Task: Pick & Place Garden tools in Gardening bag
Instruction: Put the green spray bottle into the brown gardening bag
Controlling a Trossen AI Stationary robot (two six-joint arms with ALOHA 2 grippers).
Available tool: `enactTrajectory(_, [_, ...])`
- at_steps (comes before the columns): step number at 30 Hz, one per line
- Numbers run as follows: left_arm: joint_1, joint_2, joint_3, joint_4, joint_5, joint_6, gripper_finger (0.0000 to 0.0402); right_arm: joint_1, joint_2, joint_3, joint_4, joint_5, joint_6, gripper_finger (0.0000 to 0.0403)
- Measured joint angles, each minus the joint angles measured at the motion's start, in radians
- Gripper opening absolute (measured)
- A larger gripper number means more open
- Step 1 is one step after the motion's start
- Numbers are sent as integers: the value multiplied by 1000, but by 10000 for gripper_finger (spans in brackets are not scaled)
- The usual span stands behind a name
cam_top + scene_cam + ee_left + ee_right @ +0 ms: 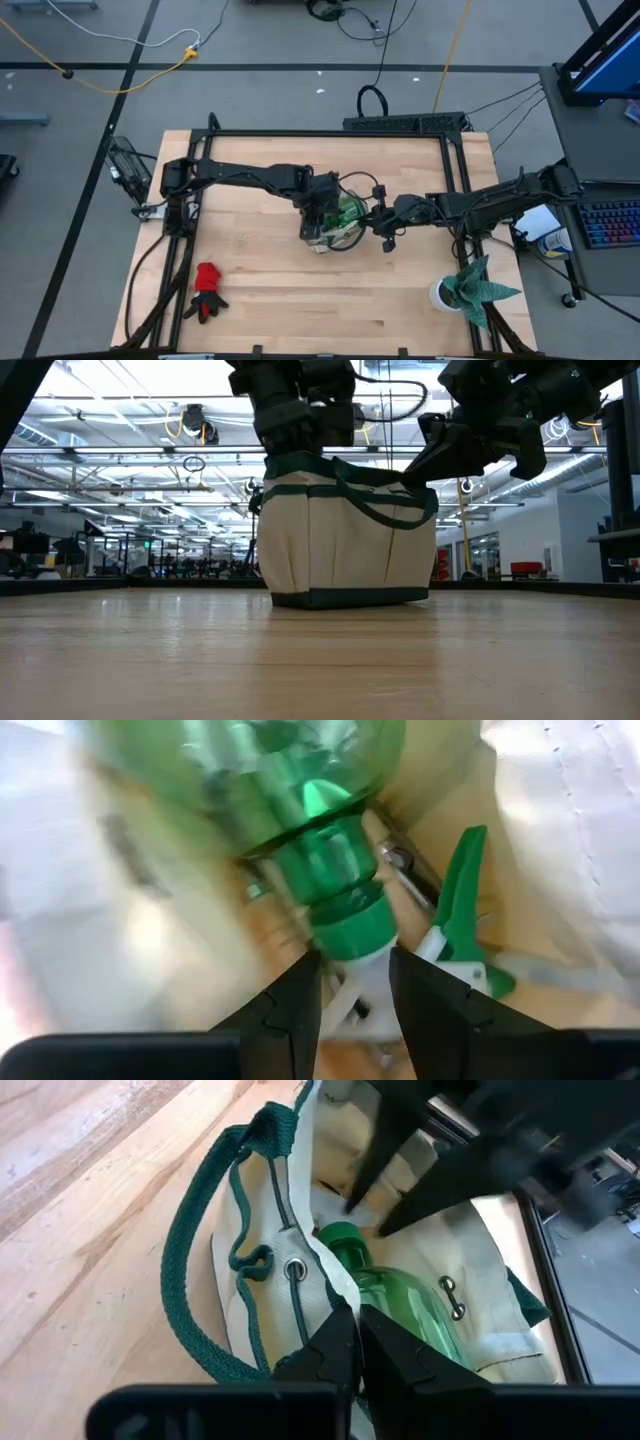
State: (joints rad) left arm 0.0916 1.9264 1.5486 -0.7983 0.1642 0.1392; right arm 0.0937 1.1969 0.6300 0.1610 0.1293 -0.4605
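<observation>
Nearest the front edge of the counter [300, 310], a red glove [207, 291] lay flat by the left side, well apart from everything else. A spiky green potted plant [478, 287] in a white pot [445, 294] stood at the front right corner.

Mid-counter sat the gardening bag [345, 530], cream with green trim, upright, its dark loop handle [205, 1260] draped over one side. Both arms met over it.

The left gripper [355, 985] reached down into the bag's mouth; its jaws stood part open on either side of the white spray head under the green spray bottle [320, 830], at the neck collar. Contact looked close, but a firm grasp could not be told. The bottle lay inside the bag, its green trigger [462, 890] beside the white head. A bit of metal showed under the bottle, too blurred to name.

The right gripper [355, 1340] was clenched, fingertips together at the bag's rim, pinching the cream fabric edge just beside a metal eyelet [295, 1268], with the bottle's green body right behind.

Beyond the counter: grey floor, cables, a keyboard [610, 222] at far right.
</observation>
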Motion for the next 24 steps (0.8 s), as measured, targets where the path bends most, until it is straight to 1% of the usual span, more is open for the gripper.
enactTrajectory(6, [1,-72,12,-20,-126,0,122,0,0,0,0,-1,1,6])
enactTrajectory(12, [-2,-77,6,-10,-127,-14,122,0,0,0,0,-1,3,6])
enactTrajectory(24, [-39,14,-1,23,-121,-12,122,0,1,0,-3,-1,3,6])
